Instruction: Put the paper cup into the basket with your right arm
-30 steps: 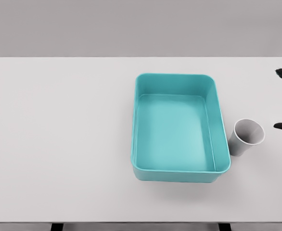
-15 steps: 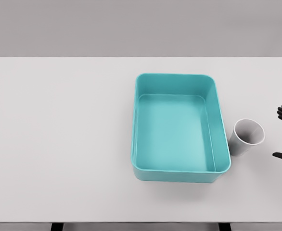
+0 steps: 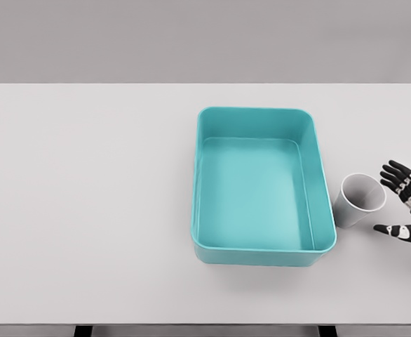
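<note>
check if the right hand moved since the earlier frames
Yes. The right hand has come leftward in from the picture's right edge toward the paper cup, which stands in the same spot beside the basket.

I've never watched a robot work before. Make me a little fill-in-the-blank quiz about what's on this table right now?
1. The paper cup stands just to the ______ of the basket, as the picture shows it.
2. The inside of the basket holds ______.
3. The right hand, beside the cup, has its fingers ______.
4. The colour of the basket is ______.

Missing words: right; nothing; spread open; teal.
</note>
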